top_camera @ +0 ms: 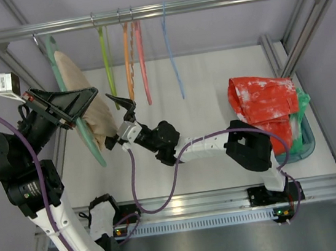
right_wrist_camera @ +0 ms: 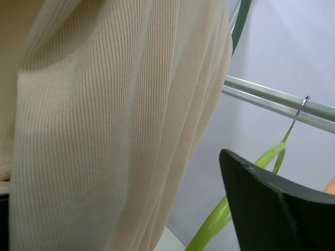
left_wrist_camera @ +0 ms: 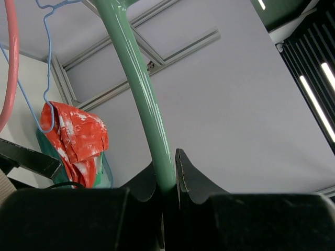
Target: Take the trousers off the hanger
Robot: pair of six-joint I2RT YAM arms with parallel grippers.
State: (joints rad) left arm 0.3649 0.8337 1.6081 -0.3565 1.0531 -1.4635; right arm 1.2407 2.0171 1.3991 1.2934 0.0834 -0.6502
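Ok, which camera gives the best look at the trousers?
The top camera: it shows most of the trousers hanging on the green hanger. The right wrist camera shows only close-up ribbed fabric; the left wrist camera shows almost none of them.

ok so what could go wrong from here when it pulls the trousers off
1. The right gripper is open at the edge of the trousers. Closing on only a thin fold of the ribbed fabric could let it slip out.
2. The lime-green hanger hangs close beside that gripper, so a pull might snag it.
3. The left gripper clamps only the slim bar of the hanger. A tug may twist it in the grip.
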